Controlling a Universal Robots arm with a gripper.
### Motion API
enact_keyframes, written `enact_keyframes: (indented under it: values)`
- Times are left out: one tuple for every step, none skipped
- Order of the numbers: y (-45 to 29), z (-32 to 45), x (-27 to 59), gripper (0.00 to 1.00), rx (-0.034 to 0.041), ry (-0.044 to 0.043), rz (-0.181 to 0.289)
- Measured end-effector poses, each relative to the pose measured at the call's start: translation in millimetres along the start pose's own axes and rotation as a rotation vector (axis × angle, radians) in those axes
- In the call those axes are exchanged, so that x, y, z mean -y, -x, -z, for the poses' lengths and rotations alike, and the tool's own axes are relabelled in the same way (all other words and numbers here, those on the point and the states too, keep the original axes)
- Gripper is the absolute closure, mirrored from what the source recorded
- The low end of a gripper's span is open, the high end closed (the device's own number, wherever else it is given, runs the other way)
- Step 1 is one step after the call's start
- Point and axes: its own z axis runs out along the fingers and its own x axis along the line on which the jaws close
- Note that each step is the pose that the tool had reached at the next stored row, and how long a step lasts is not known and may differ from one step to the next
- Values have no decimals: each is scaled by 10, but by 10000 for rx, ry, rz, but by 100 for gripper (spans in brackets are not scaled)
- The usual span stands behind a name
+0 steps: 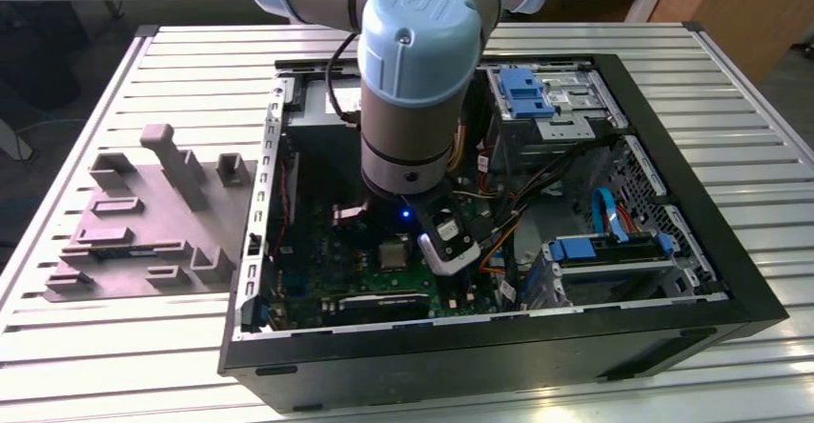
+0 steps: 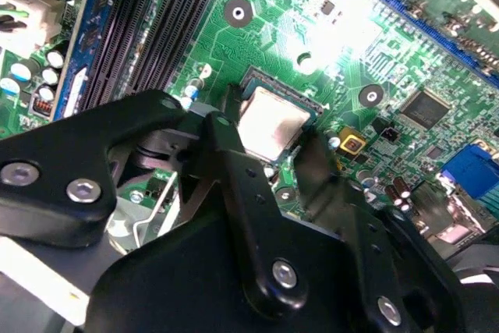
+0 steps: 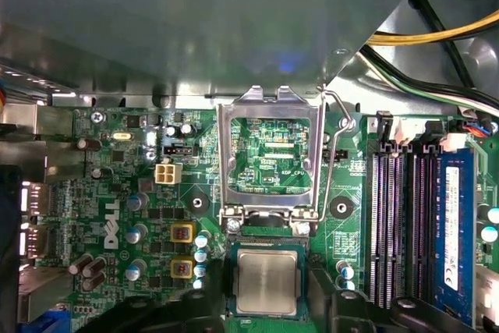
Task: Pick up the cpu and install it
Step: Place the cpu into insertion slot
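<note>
The cpu [image 3: 267, 281] is a small square chip with a silvery top. It lies flat in the socket of the green motherboard [image 3: 117, 193], just below the raised metal load frame [image 3: 270, 154]. In the second wrist view the cpu [image 2: 270, 121] fills the gap between my two black fingers [image 2: 226, 142], which touch its opposite edges. My gripper [image 2: 269, 136] looks shut on it. In the exterior view the arm reaches down into the open computer case [image 1: 712, 294], with the gripper [image 1: 398, 250] right over the cpu [image 1: 395, 254].
Black memory slots [image 3: 401, 224] and a blue module [image 3: 454, 232] run beside the socket. Yellow and black cables [image 3: 437, 37] hang close by. A blue drive caddy [image 1: 608, 248] sits in the case. A grey fixture tray [image 1: 140, 213] lies on the slatted table at the exterior view's left.
</note>
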Motion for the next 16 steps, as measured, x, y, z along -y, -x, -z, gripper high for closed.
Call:
enact_keyframes:
  values:
    - [0, 1, 0, 46, -2, -3, 0]
    - [0, 2, 1, 40, -4, -5, 0]
    - [-1, 4, 1, 40, -6, -9, -1]
    - [-1, 5, 1, 40, -6, -9, -1]
    - [-2, 19, 1, 40, -9, -13, -1]
    - [-3, 37, 0, 40, -8, -9, -1]
    - [-4, 66, -1, 40, -10, -10, -1]
    - [-6, 96, -2, 40, -9, -6, -2]
    - [-7, 130, -3, 40, -13, -6, -1]
    - [-9, 163, -4, 40, -17, -7, -1]
    - [-10, 195, -6, 48, -22, -6, -1]
    - [-12, 222, -7, 48, -27, -6, -1]
    - [-13, 245, -7, 55, -33, -7, -2]
    - [-14, 265, -8, 60, -37, -7, -2]
    - [-14, 275, -8, 60, -41, -7, -2]
    - [-14, 276, -9, 65, -41, -5, -2]
